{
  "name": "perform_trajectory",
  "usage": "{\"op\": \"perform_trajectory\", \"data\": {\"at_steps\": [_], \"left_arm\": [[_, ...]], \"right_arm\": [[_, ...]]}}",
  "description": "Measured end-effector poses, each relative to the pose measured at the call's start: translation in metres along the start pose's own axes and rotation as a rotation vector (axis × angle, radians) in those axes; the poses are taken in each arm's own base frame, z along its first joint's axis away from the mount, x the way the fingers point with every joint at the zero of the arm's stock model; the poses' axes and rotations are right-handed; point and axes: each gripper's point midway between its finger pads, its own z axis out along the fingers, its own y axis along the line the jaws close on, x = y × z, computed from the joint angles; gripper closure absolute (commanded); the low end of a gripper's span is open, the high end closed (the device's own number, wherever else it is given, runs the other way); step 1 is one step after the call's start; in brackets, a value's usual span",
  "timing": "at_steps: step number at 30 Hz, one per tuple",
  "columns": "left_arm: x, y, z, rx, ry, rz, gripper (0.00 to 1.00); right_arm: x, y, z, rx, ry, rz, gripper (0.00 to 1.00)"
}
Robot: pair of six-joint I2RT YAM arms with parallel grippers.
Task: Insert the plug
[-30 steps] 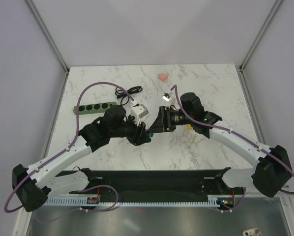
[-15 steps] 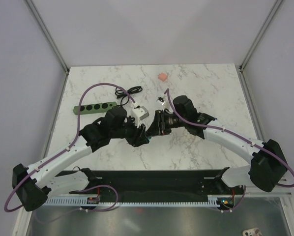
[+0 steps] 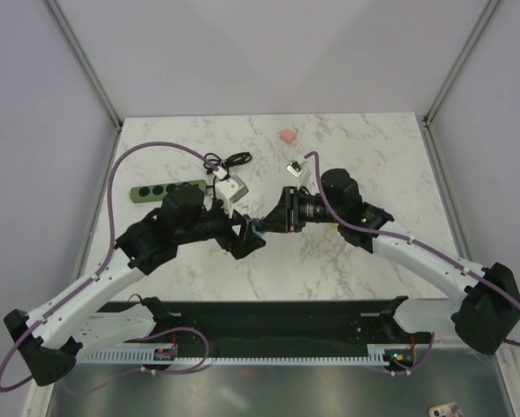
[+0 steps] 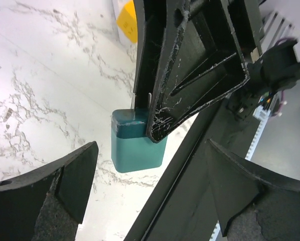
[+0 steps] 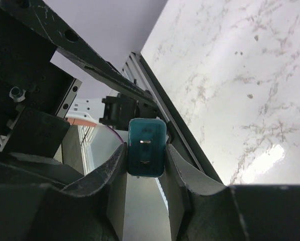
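Swung leftward, left hand stands spread apart; right hand clamps the plug

Plain pale walls and aluminium posts are enclosing a marble-patterned bench, and a slotted cable duct is running along its near edge, marking a robotics lab cell.

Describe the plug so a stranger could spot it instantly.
On the marble table, look to the middle, where the left gripper and right gripper meet. The plug is the small rounded block pinched between the right gripper's fingers. It alone is teal, unlike the green power strip and the orange block behind.
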Motion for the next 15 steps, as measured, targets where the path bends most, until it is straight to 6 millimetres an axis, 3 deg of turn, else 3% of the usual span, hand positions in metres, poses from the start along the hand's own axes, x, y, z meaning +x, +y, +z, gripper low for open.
{"op": "perform_trajectory", "data": {"at_steps": [4,8,12,15], "left_arm": [[-0.031,-0.008,-0.015,-0.008,-0.073,-0.047,0.1],[-0.055,-0.019,-0.023,0.024,-0.106,-0.117,0.14],[-0.066,-0.032,-0.026,0.073,-0.107,-0.205,0.15],[-0.07,-0.035,-0.027,0.088,-0.109,-0.265,0.15]], "right_arm": [[-0.019,0.017,-0.013,-0.045,-0.082,-0.047,1.0],[-0.035,0.018,-0.03,-0.066,-0.174,-0.055,1.0],[-0.041,0.017,-0.047,-0.096,-0.25,-0.015,1.0],[-0.044,0.029,-0.056,-0.145,-0.291,-0.011,1.0]]}}
